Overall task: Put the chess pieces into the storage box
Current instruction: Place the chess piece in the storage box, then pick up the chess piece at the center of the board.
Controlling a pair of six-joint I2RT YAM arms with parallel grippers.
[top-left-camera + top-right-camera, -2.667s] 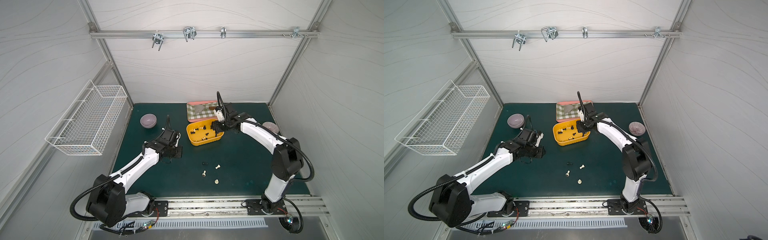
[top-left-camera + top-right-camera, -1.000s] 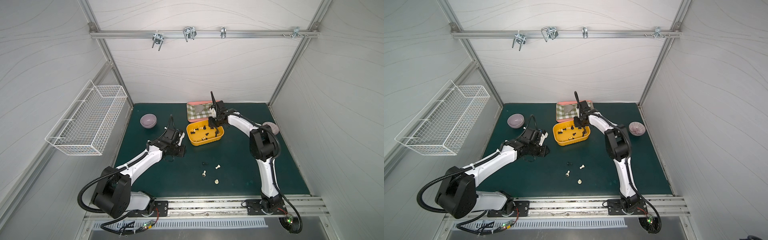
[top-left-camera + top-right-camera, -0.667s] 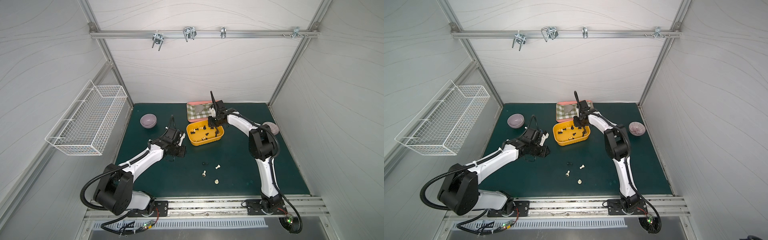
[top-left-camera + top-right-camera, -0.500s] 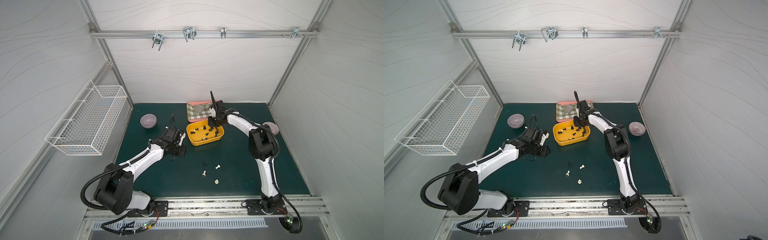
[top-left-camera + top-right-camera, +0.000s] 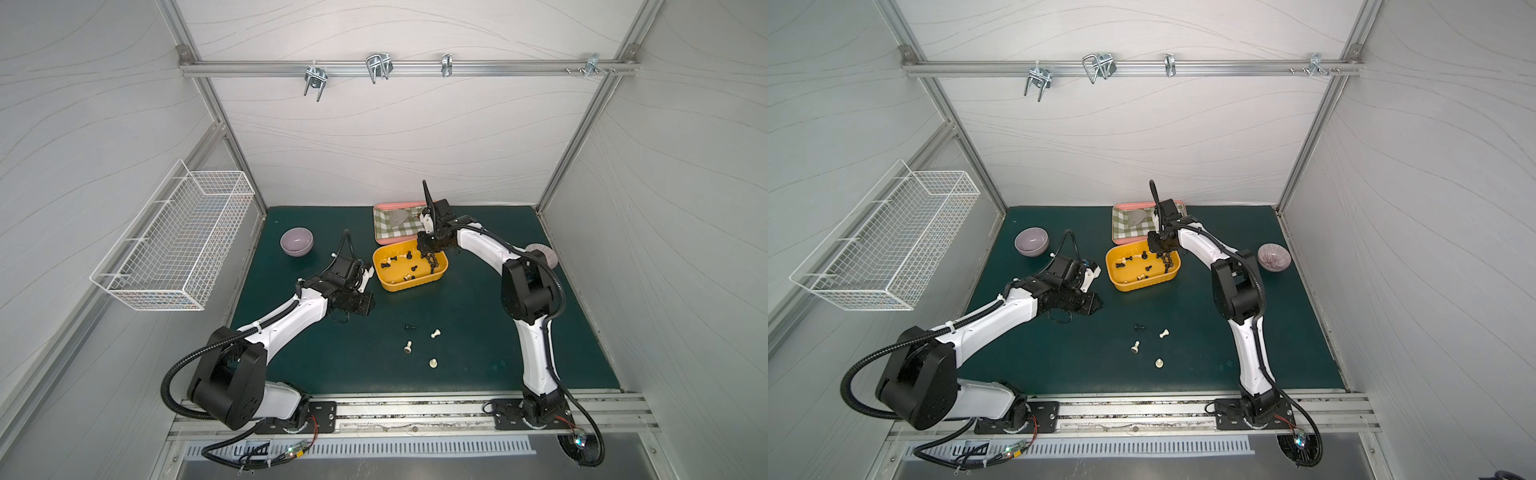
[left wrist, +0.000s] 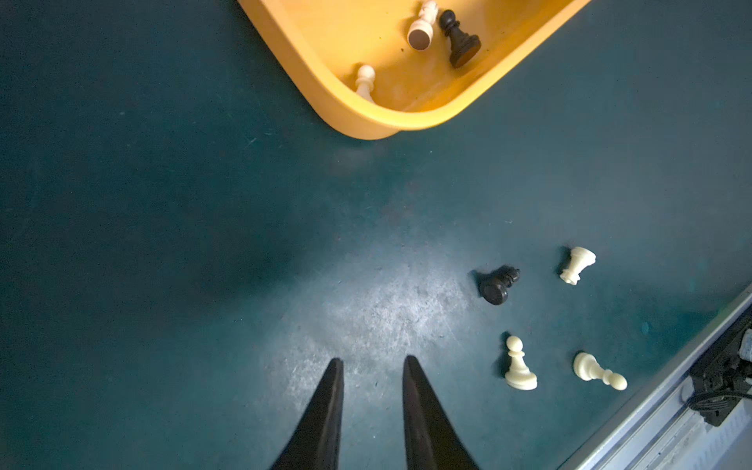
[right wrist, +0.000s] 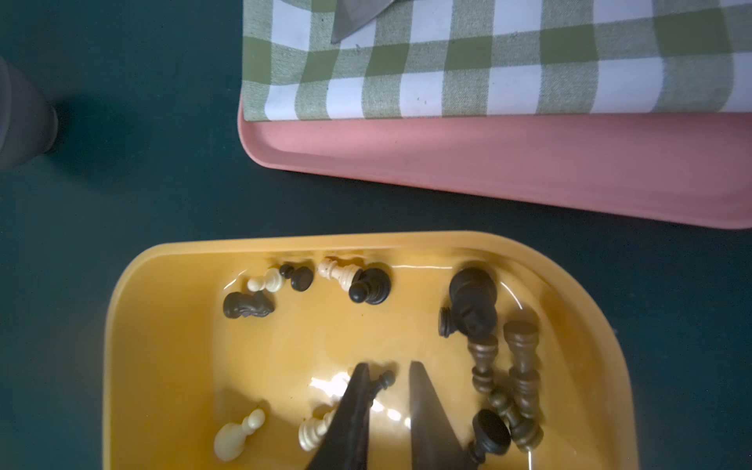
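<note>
My right gripper (image 7: 387, 364), tapered and black, hangs narrowly parted and empty over the glossy yellow box (image 7: 162, 260) of turned pieces (image 7: 474, 299). My left gripper (image 6: 372, 359), parted and empty, hovers over the scuffed green mat (image 6: 162, 244) near four more.

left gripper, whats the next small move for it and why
Probably swing the left gripper sideways over the black piece and line the jaws up around it. The jaws stand apart with nothing between them. That piece and three cream pieces lie on the mat outside the storage box, and the black one looks nearest.
</note>
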